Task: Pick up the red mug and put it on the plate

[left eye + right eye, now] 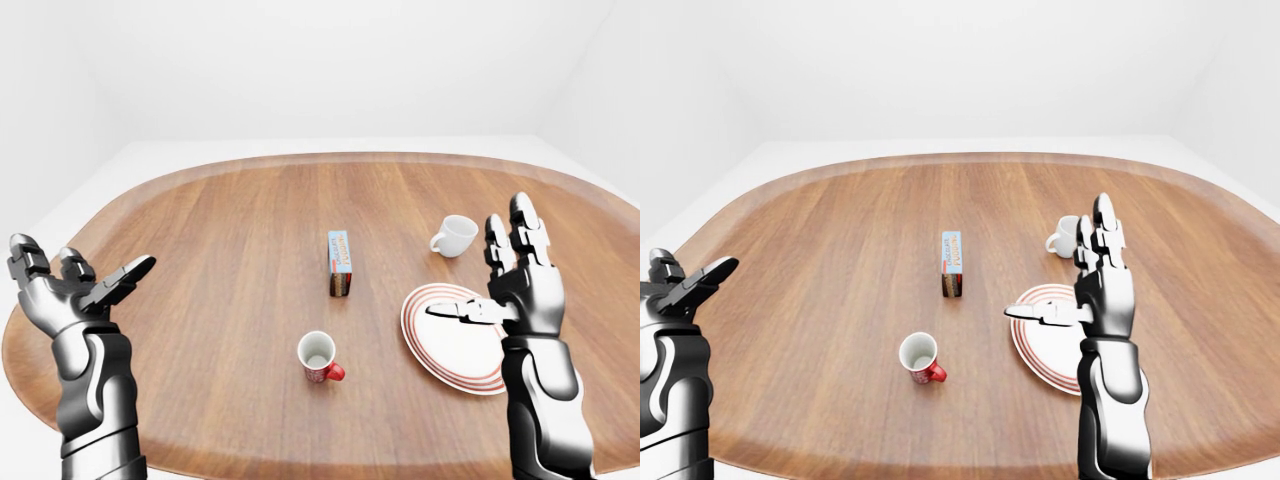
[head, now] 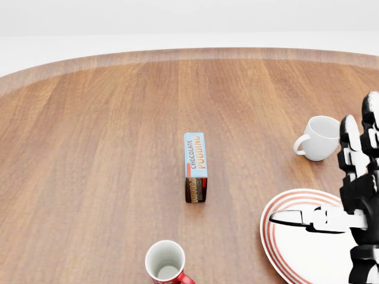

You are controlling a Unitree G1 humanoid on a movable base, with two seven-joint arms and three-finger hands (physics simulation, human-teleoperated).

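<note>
Count: two hands, two mugs, one plate, one box, one table.

Nearest, low in the left-eye view: the left hand [image 1: 75,290] at the left edge, raised over the table's left rim, fingers [image 1: 128,272] spread and released, holding nothing. The right hand [image 1: 520,285] stands upright at the right, palm flat, two fingers pointing up and the thumb stretched out sideways over the striped plate [image 1: 450,345]; released as well, holding nothing.

The red mug [image 1: 319,356] stands upright on the wooden table [image 1: 220,250], mouth up, white inside, handle toward the view's lower right. It is near the bottom centre, well apart from both hands and left of the plate, not touching it.

Plate: white with red rings, lying flat, lower right of centre.

Farther up: the chocolate pudding box [image 2: 196,166] stands on a long narrow side, near the table's middle. Farthest: the white mug [image 1: 456,235], upright, handle to the view's left, above the plate.

Views compared: the head view shows the box's lettering clearly, cuts the red mug at the bottom edge, and shows only the right hand, in flat black. The left hand appears in the eye views alone; the right-eye view crops it at the left edge.
</note>
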